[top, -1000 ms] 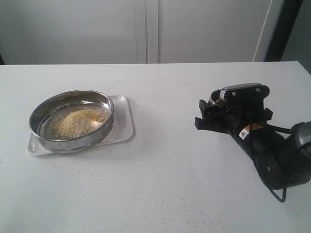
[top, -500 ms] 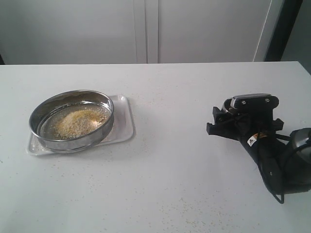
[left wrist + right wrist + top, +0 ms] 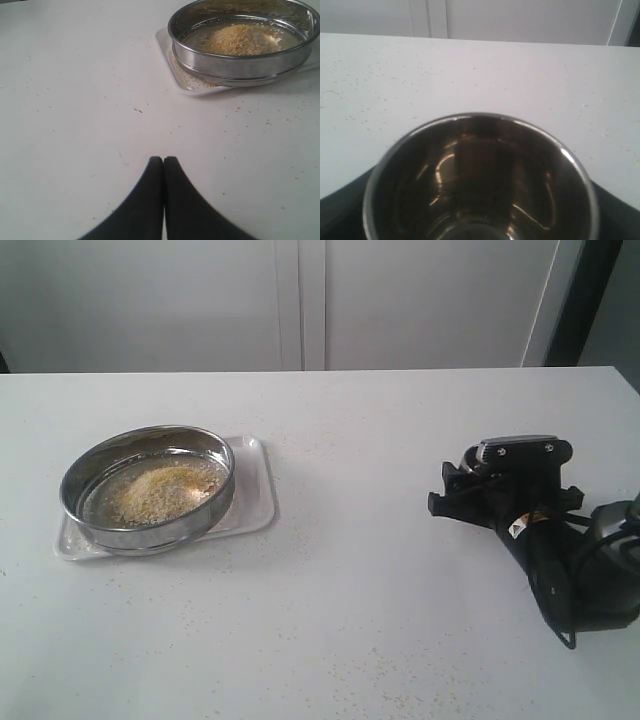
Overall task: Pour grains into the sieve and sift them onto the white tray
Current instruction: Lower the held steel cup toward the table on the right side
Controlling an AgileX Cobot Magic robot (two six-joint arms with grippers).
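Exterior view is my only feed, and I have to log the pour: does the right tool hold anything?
Observer: Yes. The right tool grips a steel cup between its fingers.
Operator: Any grains inside it?
Observer: None on the walls that show; its very bottom is cut off.
Operator: Has anything sifted through?
Observer: Yes, grains lie on the white tray right beside the base of the sieve.
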